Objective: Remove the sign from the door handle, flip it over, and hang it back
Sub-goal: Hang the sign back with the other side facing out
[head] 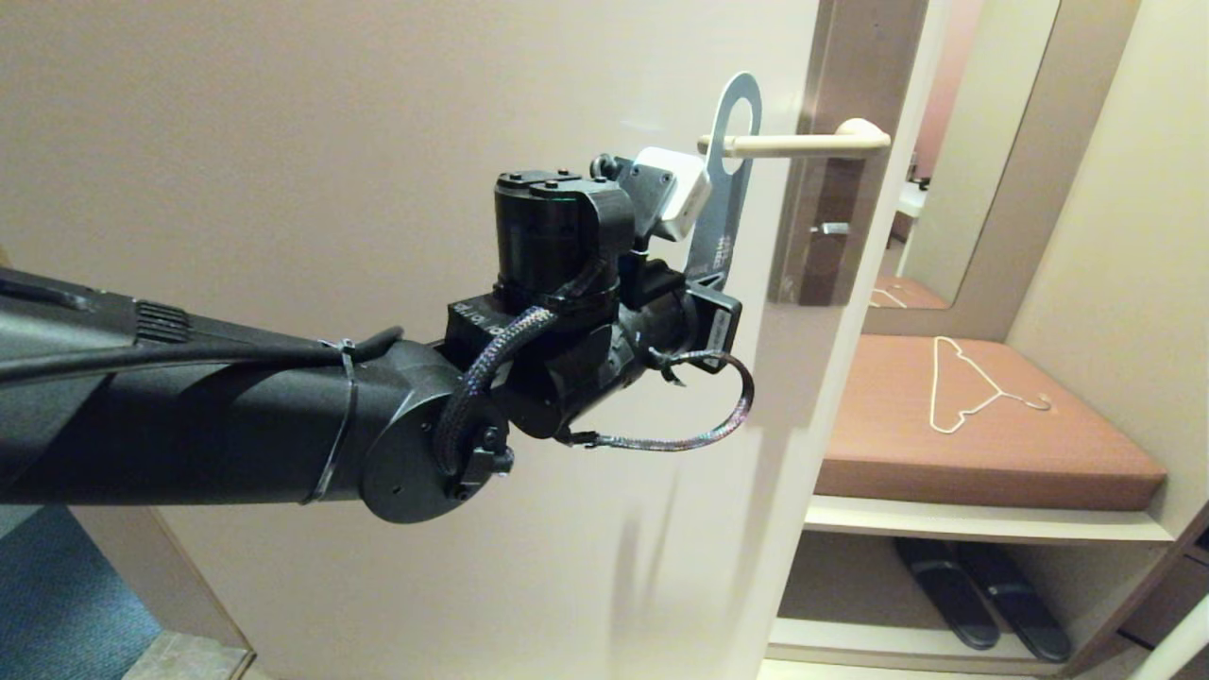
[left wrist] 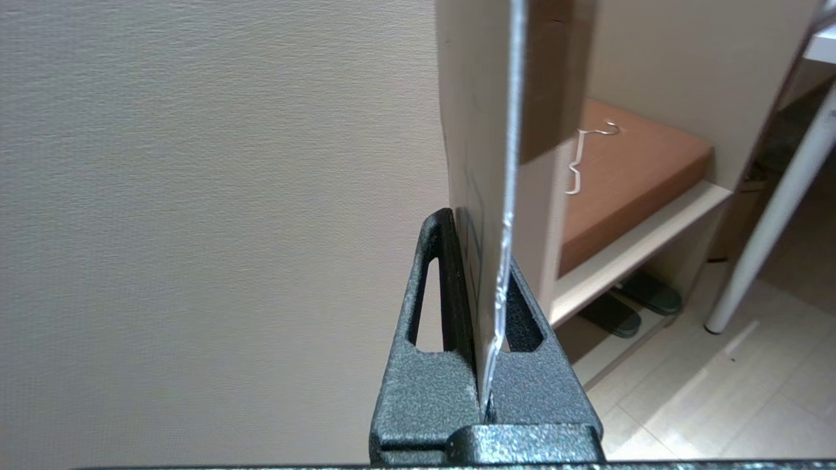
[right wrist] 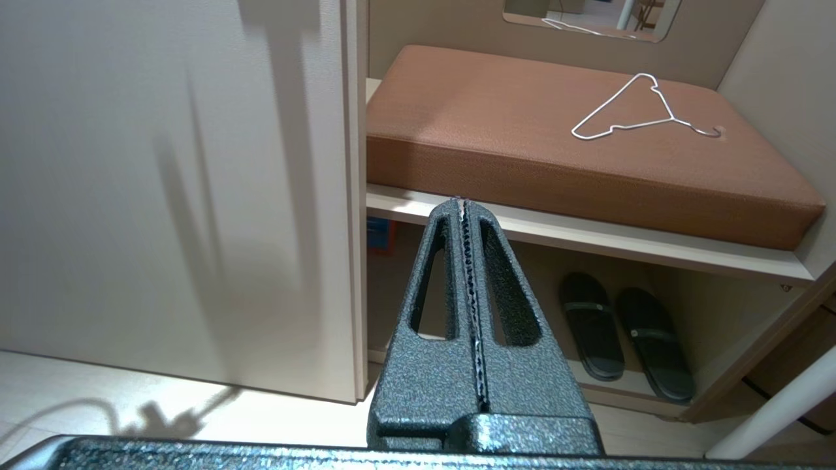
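Right of frame centre, the left end effector (head: 704, 283) pinches the door-hanger sign (head: 727, 179) low, leaving its hole around the door handle (head: 803, 144); right end effector (right wrist: 465, 215) pressed together, empty.

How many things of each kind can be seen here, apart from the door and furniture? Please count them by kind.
Sign, on the door handle, held by the left gripper: 1
Door handle: 1
Wire clothes hanger on the brown cushion: 1
Black slippers under the bench: 2
Total: 5
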